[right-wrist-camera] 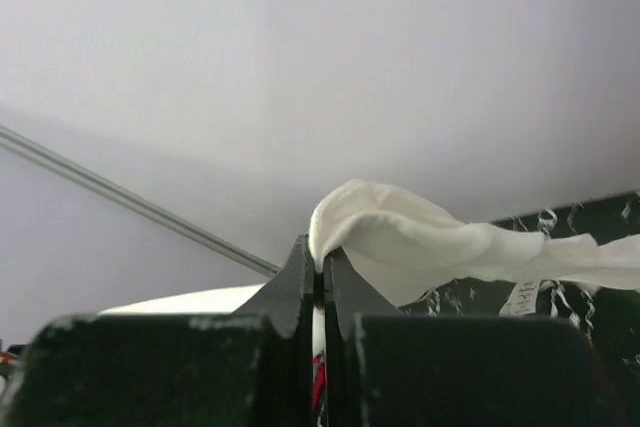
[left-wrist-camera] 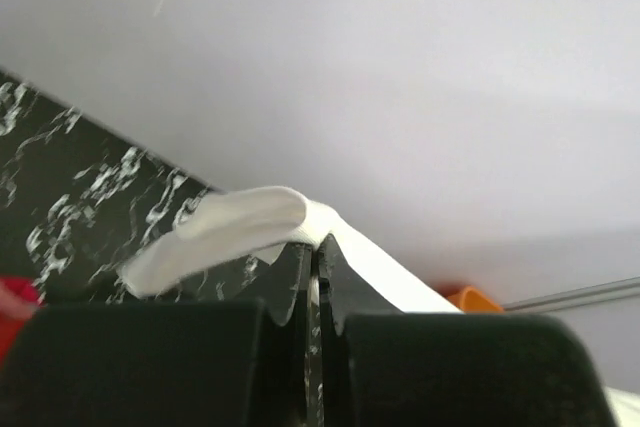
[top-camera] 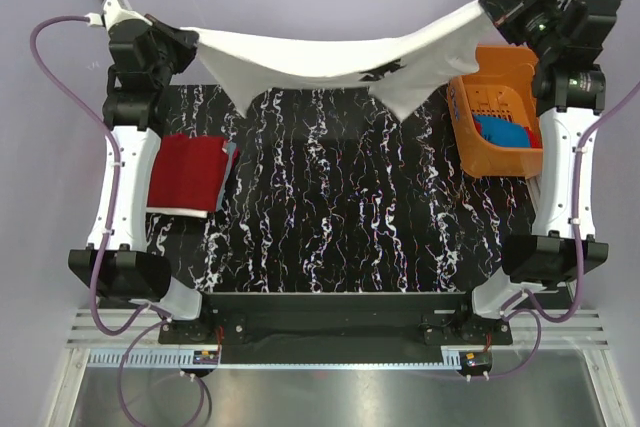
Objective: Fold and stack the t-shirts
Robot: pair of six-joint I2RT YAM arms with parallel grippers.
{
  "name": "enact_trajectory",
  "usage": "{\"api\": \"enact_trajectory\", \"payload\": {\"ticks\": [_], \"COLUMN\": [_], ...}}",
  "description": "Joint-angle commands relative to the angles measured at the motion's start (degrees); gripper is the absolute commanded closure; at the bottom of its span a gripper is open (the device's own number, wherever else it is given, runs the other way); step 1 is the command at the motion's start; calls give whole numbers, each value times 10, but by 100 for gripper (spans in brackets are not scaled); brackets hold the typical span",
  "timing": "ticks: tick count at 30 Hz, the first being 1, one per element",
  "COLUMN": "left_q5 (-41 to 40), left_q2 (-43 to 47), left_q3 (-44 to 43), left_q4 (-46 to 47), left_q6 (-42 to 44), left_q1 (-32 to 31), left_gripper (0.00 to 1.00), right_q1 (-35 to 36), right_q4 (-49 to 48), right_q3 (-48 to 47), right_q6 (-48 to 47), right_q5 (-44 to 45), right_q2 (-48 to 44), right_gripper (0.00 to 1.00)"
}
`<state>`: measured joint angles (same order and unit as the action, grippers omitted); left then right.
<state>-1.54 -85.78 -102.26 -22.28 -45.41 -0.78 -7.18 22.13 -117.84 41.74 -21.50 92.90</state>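
Note:
The white t-shirt (top-camera: 330, 59) with a dark print hangs stretched in the air between my two grippers, above the far edge of the table. My left gripper (top-camera: 193, 39) is shut on its left end; the pinched cloth (left-wrist-camera: 250, 222) shows in the left wrist view above the gripper (left-wrist-camera: 313, 247). My right gripper (top-camera: 492, 5) is shut on its right end; the cloth (right-wrist-camera: 400, 227) bulges over the gripper (right-wrist-camera: 320, 252) in the right wrist view. A folded red t-shirt (top-camera: 188, 172) lies at the table's left. A blue t-shirt (top-camera: 503, 131) lies in the orange basket (top-camera: 495, 72).
The black marbled table (top-camera: 330, 217) spans the middle. The orange basket stands at the right, under my right arm; its rim (left-wrist-camera: 470, 297) shows in the left wrist view. A metal rod (right-wrist-camera: 130, 202) runs along the pale wall behind.

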Motion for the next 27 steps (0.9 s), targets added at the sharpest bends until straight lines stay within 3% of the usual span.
{"api": "enact_trajectory", "payload": {"ticks": [1,2,9,12,15,21,27], "left_q5": [46,51,54,73,66,45,2], "left_q2": [-7,-4,47,76,117,208,327], "left_q3": [-26,21,297,451,549,731,822], "left_q4": [117,139,278,357,415,410,288], "left_q6": [12,16,7,-35,-69,-83,-63], "left_q1": [7,8,7,7,7,7,7], "left_gripper": [100,100,100,100,100,100,100], "right_q1": [-32,-34,-53,-66,-69,-70,-69], "right_q4": [-47,-63,-299,-349,-374,-330,-201], "right_q3": [-34,-10,403,541,651,825,941], "right_q6": [39,48,136,154,148,127,128], "right_q5": [-78,-86,-110,-108,-94,-22,95], "right_q2": [15,15,-76,-118,-162,-268,-446], "right_gripper": [100,100,100,100,100,100,100]}}
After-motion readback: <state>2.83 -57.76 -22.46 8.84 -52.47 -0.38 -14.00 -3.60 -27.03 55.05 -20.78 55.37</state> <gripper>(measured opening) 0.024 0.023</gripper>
